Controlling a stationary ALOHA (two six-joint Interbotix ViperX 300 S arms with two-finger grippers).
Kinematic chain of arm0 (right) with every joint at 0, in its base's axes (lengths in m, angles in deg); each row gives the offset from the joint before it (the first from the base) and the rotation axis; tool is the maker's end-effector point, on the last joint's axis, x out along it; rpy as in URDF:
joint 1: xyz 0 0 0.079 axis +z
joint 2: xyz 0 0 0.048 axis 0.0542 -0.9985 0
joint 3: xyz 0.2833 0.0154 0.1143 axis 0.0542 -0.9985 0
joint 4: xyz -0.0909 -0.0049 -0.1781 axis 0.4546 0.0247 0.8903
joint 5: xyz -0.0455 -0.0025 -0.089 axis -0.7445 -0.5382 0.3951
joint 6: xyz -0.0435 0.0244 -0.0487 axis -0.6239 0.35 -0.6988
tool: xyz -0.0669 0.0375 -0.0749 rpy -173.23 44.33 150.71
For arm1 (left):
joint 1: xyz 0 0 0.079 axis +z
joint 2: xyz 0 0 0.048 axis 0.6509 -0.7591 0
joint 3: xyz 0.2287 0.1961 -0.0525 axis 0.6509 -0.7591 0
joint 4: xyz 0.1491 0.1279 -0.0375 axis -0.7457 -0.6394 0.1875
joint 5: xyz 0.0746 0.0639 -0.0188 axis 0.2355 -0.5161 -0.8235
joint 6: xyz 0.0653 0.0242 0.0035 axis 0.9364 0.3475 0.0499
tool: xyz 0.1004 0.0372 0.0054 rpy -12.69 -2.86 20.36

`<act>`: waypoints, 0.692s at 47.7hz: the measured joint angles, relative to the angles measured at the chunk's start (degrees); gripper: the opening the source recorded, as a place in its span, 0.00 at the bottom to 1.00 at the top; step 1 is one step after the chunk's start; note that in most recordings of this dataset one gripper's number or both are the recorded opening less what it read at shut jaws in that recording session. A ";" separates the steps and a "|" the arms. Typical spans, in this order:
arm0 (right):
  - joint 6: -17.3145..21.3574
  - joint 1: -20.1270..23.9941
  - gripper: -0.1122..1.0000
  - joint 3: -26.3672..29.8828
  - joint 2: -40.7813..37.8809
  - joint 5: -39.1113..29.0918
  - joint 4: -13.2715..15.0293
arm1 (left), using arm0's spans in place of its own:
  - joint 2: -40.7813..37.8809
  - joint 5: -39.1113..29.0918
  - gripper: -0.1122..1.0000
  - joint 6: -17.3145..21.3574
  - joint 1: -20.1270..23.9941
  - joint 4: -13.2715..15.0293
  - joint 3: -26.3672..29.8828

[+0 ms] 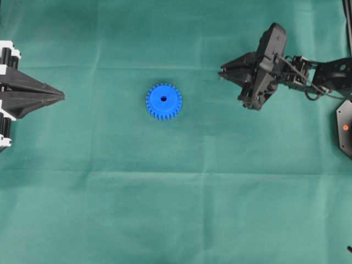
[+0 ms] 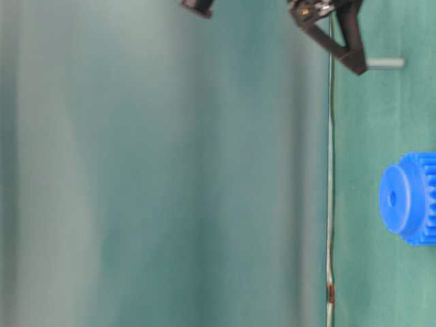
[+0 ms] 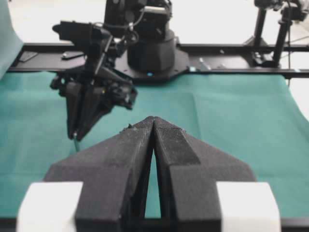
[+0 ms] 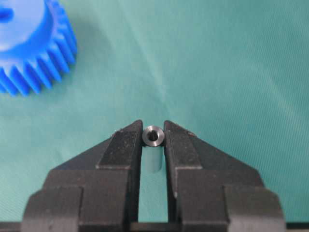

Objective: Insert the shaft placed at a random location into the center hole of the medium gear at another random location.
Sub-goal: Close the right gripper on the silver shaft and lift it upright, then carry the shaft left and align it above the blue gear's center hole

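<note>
Green cloth covers the whole table [image 1: 176,220], a bit creased, and that's basically all we've got for a work surface. Our right gripper [image 4: 153,129] is pinched onto the shaft [image 4: 154,136], holding it right at the fingertips with the shiny end poking up between the pads. In the table-level view the shaft [image 2: 385,63] sticks out past the tips toward the cloth, so we'd say it's held near 1 end and most of its length is free.

Handling-wise: it looks like a small, stiff metal pin, probably light for the gripper but smooth and slippery, so it could twist or slide in the pads if it catches on the hub. The grip looks centred from the wrist cam, which should help. We wouldn't regrip lower; the free end is what has to go in.

The medium gear [image 1: 164,101] lies flat near the middle of the table, well apart from the right gripper [image 1: 223,71], center hole [image 1: 163,99] facing up and unobstructed. It's hard plastic and likely light, so a crooked push could just shove it along the cloth.

Our left gripper [image 3: 153,121] is parked at the left edge with its tips pressed together, holding nothing.
</note>
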 measured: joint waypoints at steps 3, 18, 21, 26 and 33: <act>0.00 0.00 0.22 0.88 2.29 -3.16 0.09 | 0.00 0.00 0.11 0.00 0.00 -0.09 0.09; 0.00 -0.09 0.22 3.16 7.73 -10.02 0.35 | 0.00 -0.62 0.11 -0.09 0.00 -0.09 0.09; 0.00 0.00 0.22 3.16 7.82 -10.02 0.35 | 0.00 -0.79 0.11 -0.09 0.00 0.00 0.09; 0.00 0.00 0.22 3.16 7.82 -10.02 0.35 | 0.00 -1.14 0.11 -0.09 0.00 -0.09 0.09; 0.00 0.09 0.22 3.60 7.82 -10.02 0.35 | 0.00 -1.67 0.11 -0.44 0.00 -0.09 0.09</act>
